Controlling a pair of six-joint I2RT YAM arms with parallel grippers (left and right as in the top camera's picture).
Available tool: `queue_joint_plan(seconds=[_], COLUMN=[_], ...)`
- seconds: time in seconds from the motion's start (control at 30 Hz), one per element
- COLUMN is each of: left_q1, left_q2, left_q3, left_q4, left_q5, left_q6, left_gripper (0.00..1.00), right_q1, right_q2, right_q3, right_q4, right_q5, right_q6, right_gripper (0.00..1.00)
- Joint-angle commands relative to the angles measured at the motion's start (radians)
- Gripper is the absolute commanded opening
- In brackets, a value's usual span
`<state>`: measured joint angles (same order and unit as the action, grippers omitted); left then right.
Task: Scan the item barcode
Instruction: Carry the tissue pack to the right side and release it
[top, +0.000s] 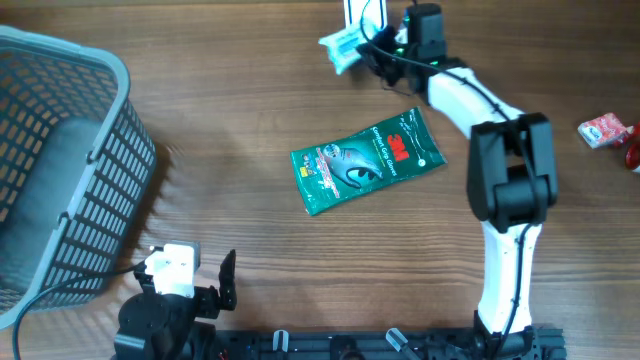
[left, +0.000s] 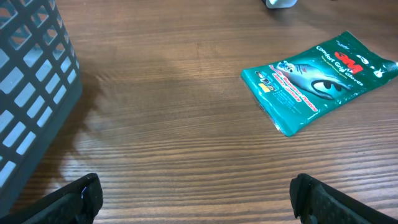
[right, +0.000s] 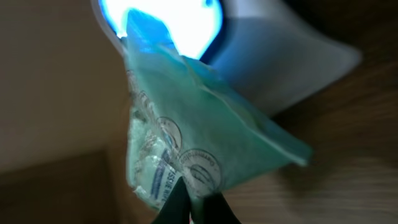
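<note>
My right gripper (top: 374, 56) is shut on a pale green tissue packet (top: 340, 46) at the far middle of the table, holding it up against the white scanner (top: 358, 10). In the right wrist view the packet (right: 199, 137) hangs pinched by its lower edge between my dark fingertips (right: 193, 200), with its upper end over the scanner's glowing blue window (right: 168, 18). No barcode is readable on the face that shows. My left gripper (top: 190, 274) rests near the front left edge, open and holding nothing, its fingers wide apart over bare wood (left: 199, 199).
A dark green 3M packet (top: 367, 158) lies flat mid-table, also ahead of the left gripper (left: 317, 81). A grey mesh basket (top: 60, 170) stands at the left. A small red and white packet (top: 605, 130) and a red object (top: 633, 150) lie at the right edge.
</note>
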<state>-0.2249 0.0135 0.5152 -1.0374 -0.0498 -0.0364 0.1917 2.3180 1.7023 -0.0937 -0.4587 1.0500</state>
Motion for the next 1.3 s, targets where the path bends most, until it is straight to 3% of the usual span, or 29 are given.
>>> queue_joint_plan(seconds=[0.0,0.13,0.23,0.33,0.5,0.53,0.6,0.67,0.73,0.87,0.93,1.03,1.13,1.2,1.27], left_q1=[0.005,0.005,0.005,0.005,0.005,0.005,0.005,0.005,0.005,0.005,0.005,0.005,0.005,0.005,0.005], left_q2=[-0.005,-0.005,-0.005,-0.005,-0.005,-0.005,-0.005,-0.005,-0.005,-0.005,-0.005,-0.005,-0.005,-0.005,-0.005], left_q3=[0.003,0.003,0.003,0.003,0.003,0.003,0.003,0.003,0.003,0.003,0.003,0.003,0.003,0.003,0.003], left_q4=[0.005,0.005,0.005,0.005,0.005,0.005,0.005,0.005,0.005,0.005,0.005,0.005,0.005,0.005,0.005], left_q5=[0.008,0.008,0.008,0.008,0.008,0.008,0.008,0.008,0.008,0.008,0.008,0.008,0.008,0.008,0.008], left_q6=[-0.002,-0.002,-0.002,-0.002,-0.002,-0.002,-0.002,-0.002,-0.002,-0.002,-0.002,-0.002,-0.002,-0.002,-0.002], left_gripper=[1.00,1.00,1.00,1.00,1.00,1.00,1.00,1.00,1.00,1.00,1.00,1.00,1.00,1.00,1.00], right_q1=[-0.185,-0.439,-0.649,-0.830,-1.027,-1.043,-1.065,-1.069,-1.066,-1.031,-0.982,-0.869,-0.698,-0.551,-0.422], right_q2=[-0.182,-0.300,-0.298,-0.277,-0.234,-0.233,-0.235,-0.235,-0.251,-0.359,-0.427,-0.489,-0.493,-0.491,-0.489], right_q3=[0.018,0.018,0.003,-0.048,-0.105,-0.106,-0.101,-0.079,-0.047,-0.031,-0.031,-0.031,-0.035,-0.061,-0.084], right_q4=[-0.248,-0.632,-0.817,-0.814,-0.729,-0.721,-0.700,-0.704,-0.727,-0.723,-0.732,-0.813,-0.912,-0.911,-0.883], right_q5=[0.060,0.323,0.548,0.662,0.561,0.521,0.444,0.391,0.352,0.132,-0.014,-0.098,-0.117,-0.114,-0.114], right_q6=[-0.137,-0.146,-0.145,-0.206,-0.348,-0.372,-0.414,-0.453,-0.468,-0.472,-0.489,-0.491,-0.450,-0.411,-0.362], right_gripper=[0.05,0.04,0.04,0.05,0.05,0.06,0.34,0.64,0.79,0.84,0.91,0.92,0.93,1.00,1.00])
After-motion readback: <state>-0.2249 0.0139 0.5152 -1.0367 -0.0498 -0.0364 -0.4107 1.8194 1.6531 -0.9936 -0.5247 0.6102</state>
